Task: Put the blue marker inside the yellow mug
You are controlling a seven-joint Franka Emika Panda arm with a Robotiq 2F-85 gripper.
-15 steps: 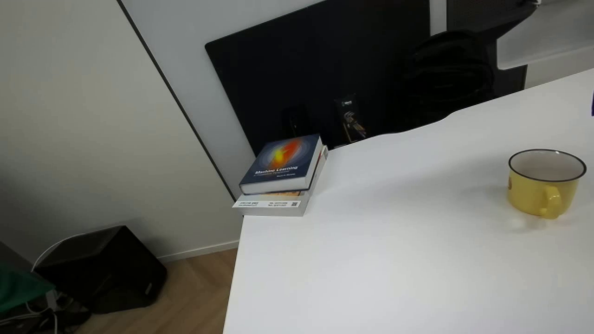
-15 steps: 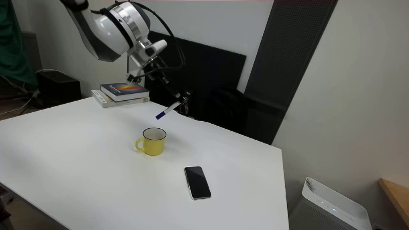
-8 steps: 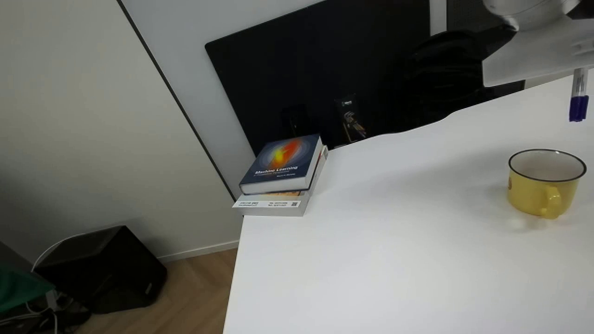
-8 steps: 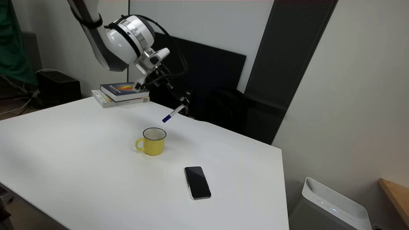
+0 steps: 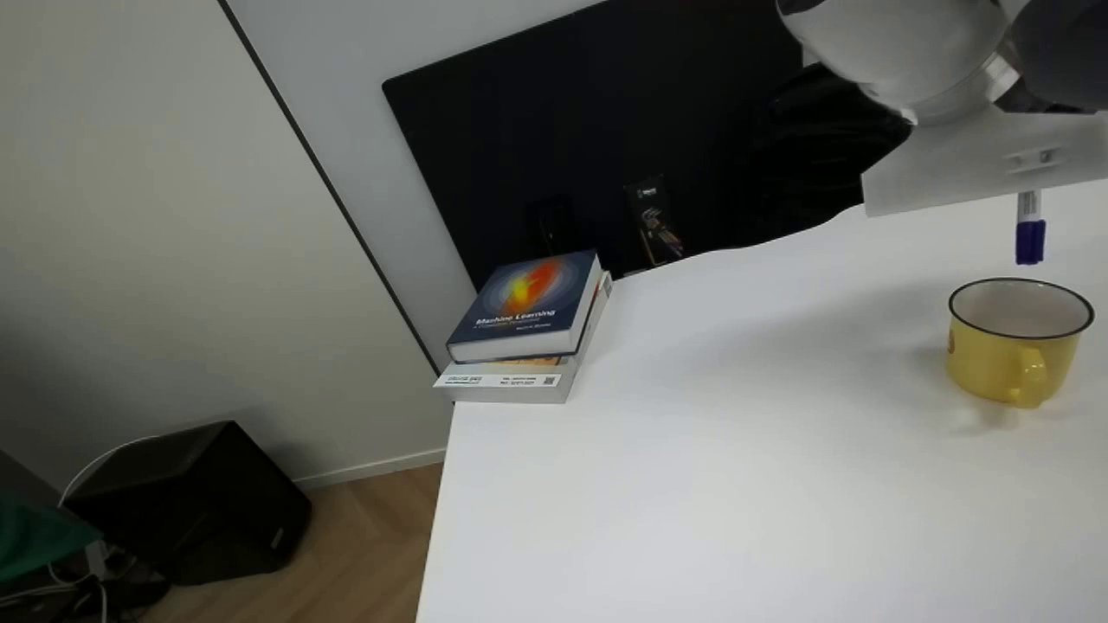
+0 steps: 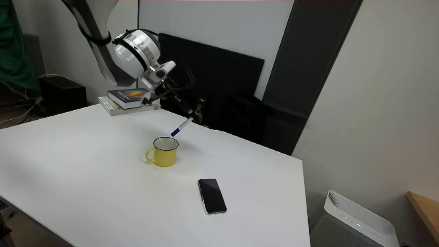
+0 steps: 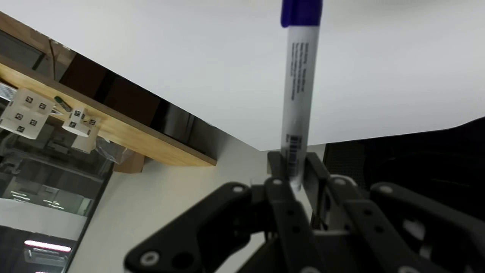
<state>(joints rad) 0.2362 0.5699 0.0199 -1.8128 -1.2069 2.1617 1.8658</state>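
Held aslant above the smooth white tabletop, a slim blue marker is pointing its cap down toward the dark-rimmed, round yellow mug standing upright nearby; the black hand, its jaws narrowly parted, is gripping the printed white barrel at the end opposite the cap.

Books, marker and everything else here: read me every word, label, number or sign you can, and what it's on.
"Machine Learning": top book.
Smaller lines beneath: too blurred.
Lower book, white strip: print too small.
Blue marker: print and barcode too blurred.
Dark item behind the table: too small.
Patterned tags on white blocks: no readable words.
Yellow mug: small mark, unreadable.
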